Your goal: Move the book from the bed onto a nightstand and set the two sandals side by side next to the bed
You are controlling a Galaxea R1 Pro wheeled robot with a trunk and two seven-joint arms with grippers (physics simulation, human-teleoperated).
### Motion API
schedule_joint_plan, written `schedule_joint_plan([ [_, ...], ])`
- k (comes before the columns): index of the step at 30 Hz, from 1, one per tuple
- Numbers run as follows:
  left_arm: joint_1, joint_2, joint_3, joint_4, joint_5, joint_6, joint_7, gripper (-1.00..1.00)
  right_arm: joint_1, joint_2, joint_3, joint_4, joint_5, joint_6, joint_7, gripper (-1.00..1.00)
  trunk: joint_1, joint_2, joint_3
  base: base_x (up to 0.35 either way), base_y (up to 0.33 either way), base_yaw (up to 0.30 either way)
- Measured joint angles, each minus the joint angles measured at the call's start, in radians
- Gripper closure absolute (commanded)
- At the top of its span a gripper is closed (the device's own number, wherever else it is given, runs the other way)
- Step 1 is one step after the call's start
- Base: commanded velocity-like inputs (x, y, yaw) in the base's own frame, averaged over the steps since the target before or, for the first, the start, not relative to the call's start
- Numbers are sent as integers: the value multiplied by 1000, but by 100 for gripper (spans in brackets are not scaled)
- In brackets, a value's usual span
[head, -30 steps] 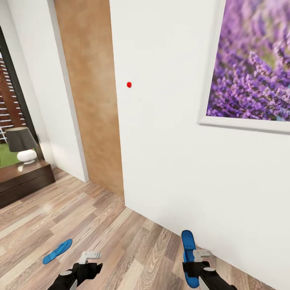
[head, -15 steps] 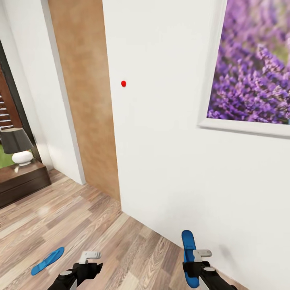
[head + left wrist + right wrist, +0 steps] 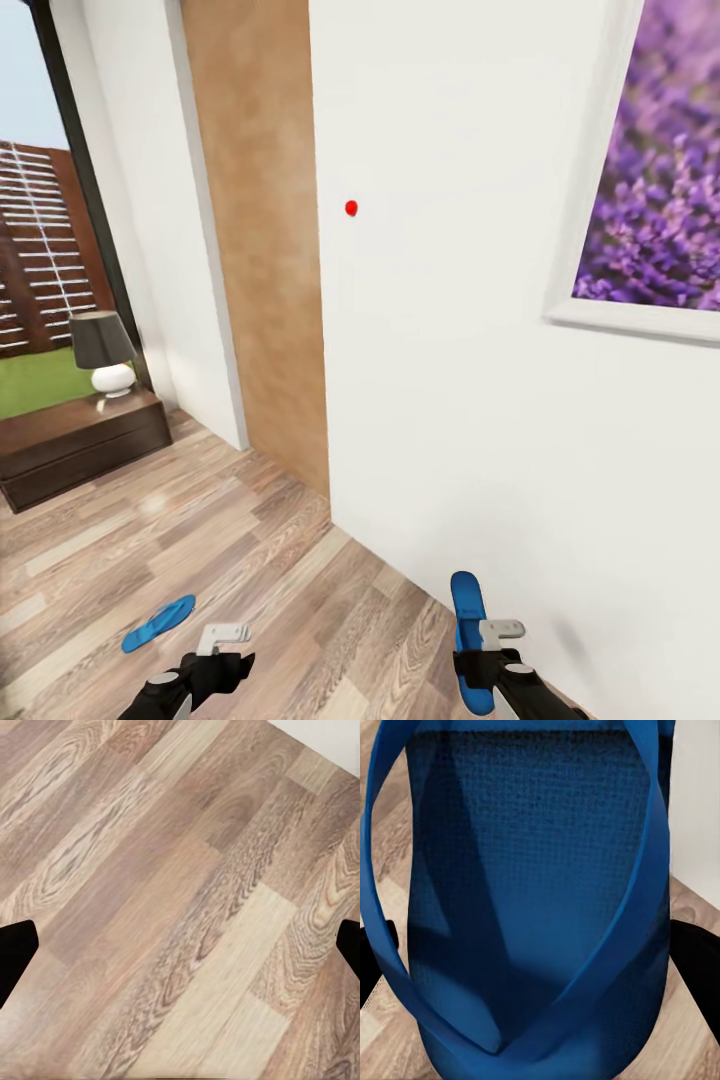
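Right jaws (image 3: 470,650) clamp one sandal (image 3: 536,907), left jaws (image 3: 222,650) spread empty; head view adds another sandal (image 3: 158,623).

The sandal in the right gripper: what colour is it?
Bright blue; the sandal shows best in the right wrist view.

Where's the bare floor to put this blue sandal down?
Bare wood-plank floor lies open between the white wall and the blue flat sandal lying on the floor. The left end effector hangs over it, open. It is tighter along the wall beside the right end effector and its held sandal.
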Motion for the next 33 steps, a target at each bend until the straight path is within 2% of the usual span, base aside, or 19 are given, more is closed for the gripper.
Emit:
schedule_joint_plan([
  [20, 0, 0, 0, 0, -1, 0, 0, -100, 0, 0, 0, 0, 0, 0, 0, 100, 0, 0, 0, 1, 0, 284],
  [29, -1, 0, 0, 0, -1, -1, 0, -100, 1, -8, -2, 1, -1, 0, 6, 100, 0, 0, 0, 0, 0, 78],
  [33, -1, 0, -1, 1, -2, 2, 0, -100, 18, -12, -3, 2, -1, -1, 7, 100, 0, 0, 0, 0, 0, 11],
])
